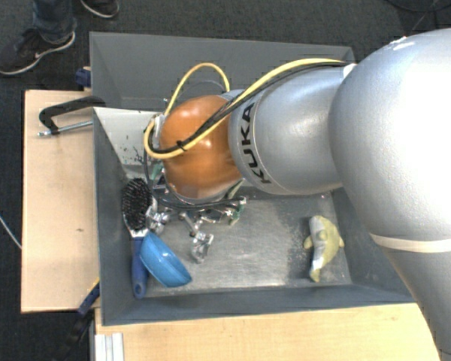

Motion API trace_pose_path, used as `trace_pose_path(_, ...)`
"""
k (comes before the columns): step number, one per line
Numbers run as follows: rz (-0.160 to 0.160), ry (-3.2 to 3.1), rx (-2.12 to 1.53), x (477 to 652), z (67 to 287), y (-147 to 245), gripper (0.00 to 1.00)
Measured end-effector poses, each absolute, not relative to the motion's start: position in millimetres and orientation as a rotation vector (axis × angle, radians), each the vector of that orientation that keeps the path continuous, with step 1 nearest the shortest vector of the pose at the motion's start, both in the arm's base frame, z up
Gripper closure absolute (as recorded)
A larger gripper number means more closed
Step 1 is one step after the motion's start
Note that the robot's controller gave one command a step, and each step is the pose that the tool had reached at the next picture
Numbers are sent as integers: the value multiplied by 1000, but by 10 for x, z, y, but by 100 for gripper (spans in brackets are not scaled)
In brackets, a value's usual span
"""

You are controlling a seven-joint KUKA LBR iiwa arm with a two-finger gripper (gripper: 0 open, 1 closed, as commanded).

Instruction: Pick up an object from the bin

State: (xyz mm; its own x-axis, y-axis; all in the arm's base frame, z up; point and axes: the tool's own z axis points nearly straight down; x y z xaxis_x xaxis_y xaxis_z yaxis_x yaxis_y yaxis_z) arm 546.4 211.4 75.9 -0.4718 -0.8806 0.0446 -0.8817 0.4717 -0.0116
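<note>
Hanging just right of a blue plastic scoop (162,266), the fingers (201,245) are held low for picking; their gap cannot be told.

The grey metal bin (278,265) has a matt, scuffed floor. By its left wall lies a black bristly plastic hairbrush (135,204), and in the lower left corner a smooth, glossy blue plastic scoop (164,265). The robot's orange dome cover (199,153) is glossy, and its silver arm casing (301,138) satin-smooth.
</note>
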Motion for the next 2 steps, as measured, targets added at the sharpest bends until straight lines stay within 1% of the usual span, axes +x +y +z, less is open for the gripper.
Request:
trace_pose_path(1, 45, -2742, 1522, 5378, 759, 2077, 0)
trace_pose_path(2, 50, -2902, 1169, 5289, 760, 2125, 0)
